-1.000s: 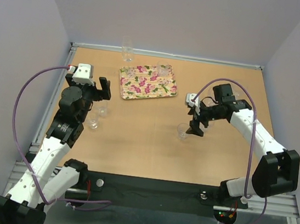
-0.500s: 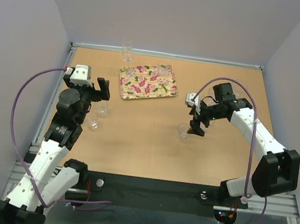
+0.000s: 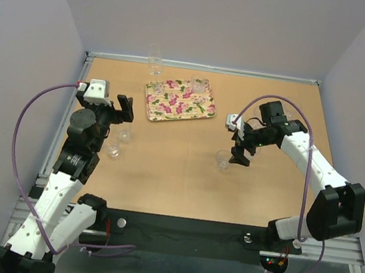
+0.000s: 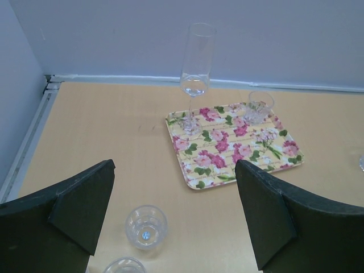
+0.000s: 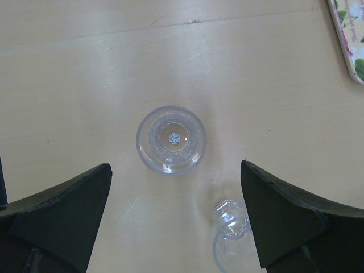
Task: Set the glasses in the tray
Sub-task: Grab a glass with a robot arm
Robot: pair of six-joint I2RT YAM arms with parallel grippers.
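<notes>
The tray (image 3: 179, 101) lies flat at the far middle of the table (image 3: 162, 188), its long axis running left to right and slightly skewed. A tall flute (image 4: 196, 79) and one tumbler (image 4: 259, 107) stand upright on it. My left gripper (image 3: 117, 109) is angled toward the tray, jaws spread wide and holding nothing, with two upright glasses (image 4: 146, 226) just beneath it. My right gripper (image 3: 240, 156), equally wide and empty, points down over another upright glass (image 5: 171, 139). A neighbouring glass (image 5: 232, 233) stands just beside that one. Open tabletop lies between these and the tray.
</notes>
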